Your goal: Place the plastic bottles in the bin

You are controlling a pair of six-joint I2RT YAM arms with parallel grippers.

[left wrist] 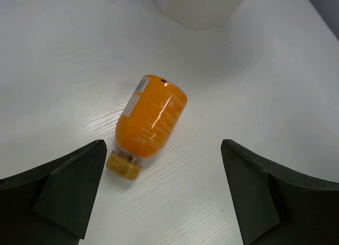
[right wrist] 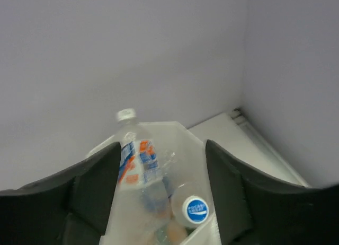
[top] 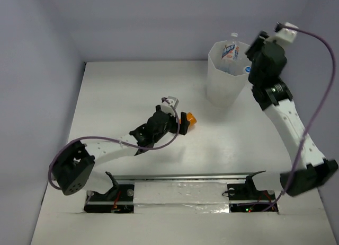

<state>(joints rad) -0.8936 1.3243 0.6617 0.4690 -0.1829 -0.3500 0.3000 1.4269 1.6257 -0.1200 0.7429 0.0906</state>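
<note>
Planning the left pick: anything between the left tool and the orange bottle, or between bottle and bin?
Nothing visible. The orange bottle lies just ahead of the open left tool, with nothing between it and the bin. The right tool hangs over the bin's mouth.

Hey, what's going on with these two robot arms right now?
The arms are moving plastic bottles into the bin. The left gripper is open, poised around an orange bottle lying on its side on the table, not yet gripping it. The right gripper hangs open and empty above the bin, which already holds a tall labelled bottle and a blue-marked bottle.
</note>
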